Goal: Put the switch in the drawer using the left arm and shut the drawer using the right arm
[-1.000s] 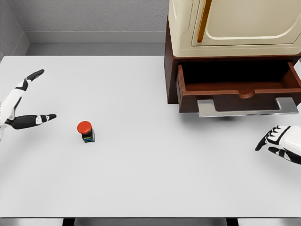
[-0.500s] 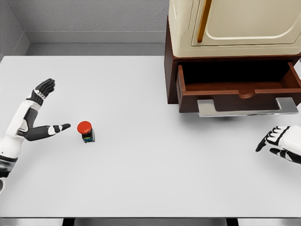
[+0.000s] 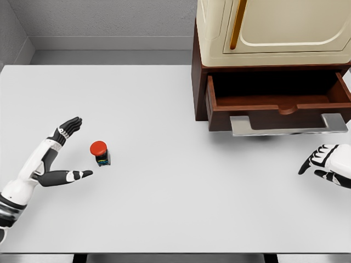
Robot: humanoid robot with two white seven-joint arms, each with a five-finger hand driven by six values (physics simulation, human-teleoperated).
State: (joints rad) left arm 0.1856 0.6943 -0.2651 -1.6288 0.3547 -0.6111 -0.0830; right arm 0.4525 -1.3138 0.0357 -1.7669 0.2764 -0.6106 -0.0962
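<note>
The switch, a small dark box with a round red button on top, stands upright on the white table at the left. My left hand is open just left of it, fingers behind and thumb in front, not touching it. The brown drawer under the cream cabinet is pulled out, with a grey handle along its front. My right hand rests open at the right edge, below the handle and apart from it.
The cream cabinet on its brown base stands at the back right of the table. A grey wall runs behind the table.
My left hand has moved right and toward the front, closing in on the switch until its fingers and thumb flank it. The right hand and drawer have stayed put.
</note>
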